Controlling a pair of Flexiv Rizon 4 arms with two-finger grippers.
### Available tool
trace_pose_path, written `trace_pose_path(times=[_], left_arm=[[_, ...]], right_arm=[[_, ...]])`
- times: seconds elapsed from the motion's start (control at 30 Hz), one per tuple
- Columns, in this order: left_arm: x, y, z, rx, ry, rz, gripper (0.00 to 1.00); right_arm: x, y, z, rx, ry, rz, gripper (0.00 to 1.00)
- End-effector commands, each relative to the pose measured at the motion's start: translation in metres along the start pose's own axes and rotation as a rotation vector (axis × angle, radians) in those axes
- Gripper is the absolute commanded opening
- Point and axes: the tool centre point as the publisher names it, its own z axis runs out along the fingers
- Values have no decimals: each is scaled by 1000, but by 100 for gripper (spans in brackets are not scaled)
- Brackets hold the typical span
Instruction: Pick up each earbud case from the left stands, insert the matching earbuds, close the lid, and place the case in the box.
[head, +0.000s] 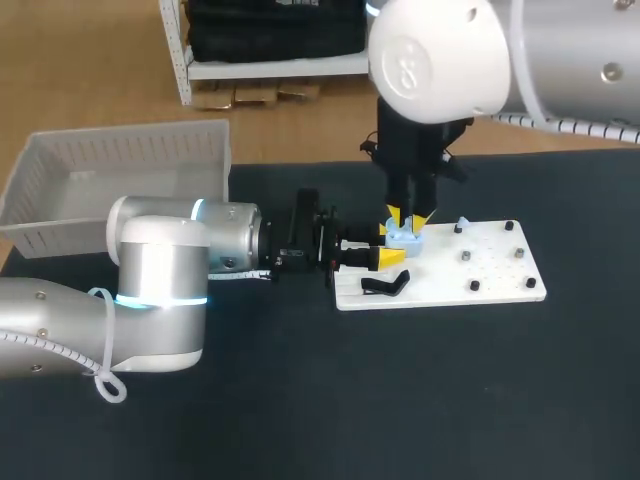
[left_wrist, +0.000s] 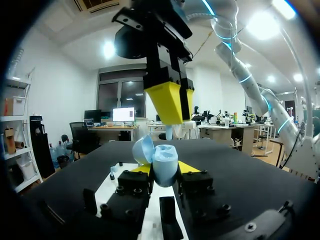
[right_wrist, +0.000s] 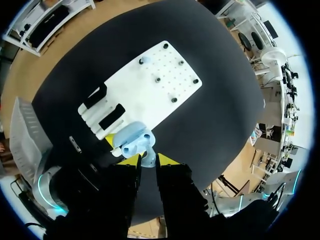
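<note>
My left claw (left_wrist: 165, 169) lies low and level over the black tabletop (head: 420, 400). It is clamped on the small pale blue earbud case (right_wrist: 131, 141), one yellow tip pressing each flank. The case sits right between my fingers with its rounded lid (left_wrist: 142, 149) swung open and leaning off to one side, so the hollow faces upward.

Straight above it, my right claw (right_wrist: 149, 162) points down, tips just over the open case. Its fingers are pinched together on a little pale blue earbud (left_wrist: 169, 132), whose stem pokes out below the yellow tips toward the case. Whether the earbud touches the case, I cannot tell.

Under and ahead of both claws lies the flat white perforated board (head: 490, 270). The case hangs over the board's near end, beside my left claw's fingers. Two black stands (right_wrist: 111, 116) sit on that same end, just beside the case. A few small dark pegs (head: 474, 286) dot the far half of the board, well beyond my right claw.

Behind my left arm, well away from both claws, rests the white slatted plastic basket (head: 120, 135).
</note>
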Motion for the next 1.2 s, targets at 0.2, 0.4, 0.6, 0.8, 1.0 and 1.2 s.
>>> trace_pose_path(times=[0.2,0.4,0.6,0.8,1.0,1.2], left_arm=[[0,-1,0,-6,-1,2,0],[0,-1,0,-6,-1,2,0],[0,-1,0,-6,-1,2,0],[0,-1,0,-6,-1,2,0],[0,-1,0,-6,-1,2,0],[0,-1,0,-6,-1,2,0]], right_arm=[[-3,5,5,11,2,4,0],[-4,4,8,9,16,13,0],[-4,2,9,12,13,18,0],[-5,2,10,11,11,22,0],[-6,2,13,19,12,26,0],[-8,3,15,29,9,33,0]])
